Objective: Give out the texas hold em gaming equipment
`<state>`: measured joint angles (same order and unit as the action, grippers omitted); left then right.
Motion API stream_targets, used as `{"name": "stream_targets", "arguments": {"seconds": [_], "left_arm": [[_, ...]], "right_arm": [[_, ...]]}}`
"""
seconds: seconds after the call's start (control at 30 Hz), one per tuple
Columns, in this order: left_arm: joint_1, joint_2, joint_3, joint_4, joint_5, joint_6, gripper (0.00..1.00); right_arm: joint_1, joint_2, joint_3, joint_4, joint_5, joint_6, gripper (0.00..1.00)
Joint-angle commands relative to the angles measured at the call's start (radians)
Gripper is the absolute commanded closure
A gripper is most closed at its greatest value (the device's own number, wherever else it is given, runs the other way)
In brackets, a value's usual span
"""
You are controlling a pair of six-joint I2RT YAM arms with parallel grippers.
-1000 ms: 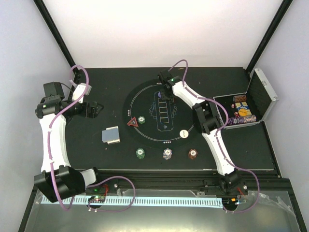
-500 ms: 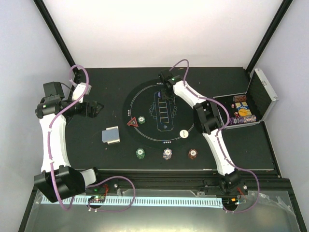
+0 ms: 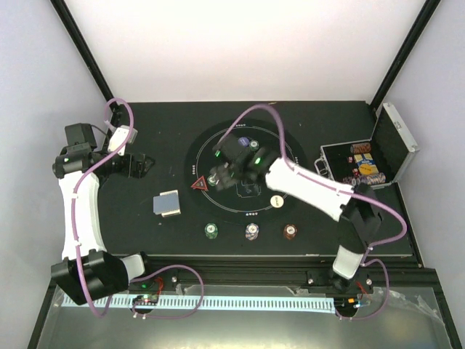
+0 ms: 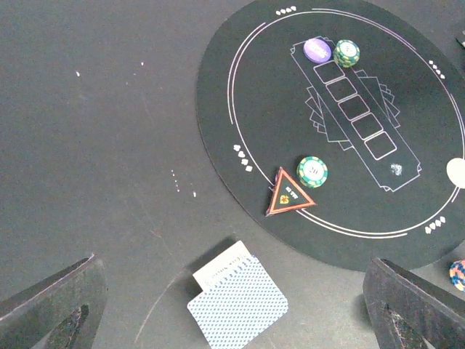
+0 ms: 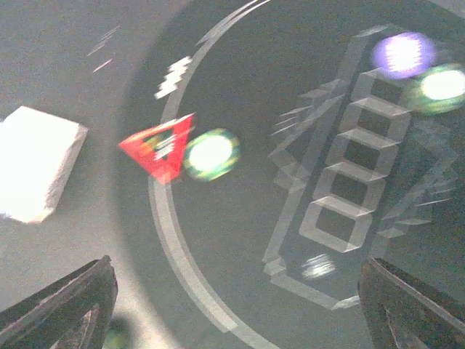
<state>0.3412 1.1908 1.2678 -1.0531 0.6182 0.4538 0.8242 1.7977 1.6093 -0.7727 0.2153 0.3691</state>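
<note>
A blue-backed deck of cards (image 3: 167,203) (image 4: 238,302) lies on the table left of the round mat (image 3: 218,211). On the mat, a red triangle marker (image 3: 199,185) (image 4: 290,195) (image 5: 160,145) touches a green chip (image 4: 312,171) (image 5: 211,154). A purple chip (image 4: 317,49) (image 5: 404,53) and a green chip (image 4: 346,52) sit at the mat's far end. The white button (image 3: 277,201) lies at the mat's right. Three stacks of chips (image 3: 251,232) stand in a row near the front edge. My right gripper (image 3: 218,178) (image 5: 232,313) hovers open and empty over the mat beside the triangle. My left gripper (image 3: 142,163) (image 4: 232,291) hangs open and empty, high above the cards.
The silver case (image 3: 396,142) stands open at the right edge with several chips (image 3: 363,171) inside. The right wrist view is blurred by motion. Black frame posts rise at the table's far corners.
My right gripper has opened and swung from the mat's far end toward the red triangle. The purple and green chips now show where it was. The left arm has not moved.
</note>
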Motion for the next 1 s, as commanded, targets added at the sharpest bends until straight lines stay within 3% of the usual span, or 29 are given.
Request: {"name": "stream_targets", "arguments": {"seconds": [0.0,0.13,0.27,0.43,0.97], "left_arm": [[0.007,-0.031,0.043,-0.037,-0.013,0.016,0.01],[0.007,-0.05,0.034,-0.035,-0.006,0.011,0.01],[0.007,-0.068,0.033,-0.034,0.004,0.008,0.01],[0.007,-0.075,0.039,-0.034,0.011,0.008,0.01],[0.007,-0.077,0.035,-0.035,0.016,0.018,0.01]], "right_arm": [[0.218,-0.027,-0.143,0.037,0.007,0.08,0.06],[0.361,0.015,-0.169,0.065,-0.028,0.135,0.05],[0.422,0.091,-0.155,0.055,-0.043,0.154,0.05],[0.431,0.134,-0.177,0.077,-0.088,0.157,0.09],[0.428,0.218,-0.183,0.104,-0.106,0.144,0.35]]}}
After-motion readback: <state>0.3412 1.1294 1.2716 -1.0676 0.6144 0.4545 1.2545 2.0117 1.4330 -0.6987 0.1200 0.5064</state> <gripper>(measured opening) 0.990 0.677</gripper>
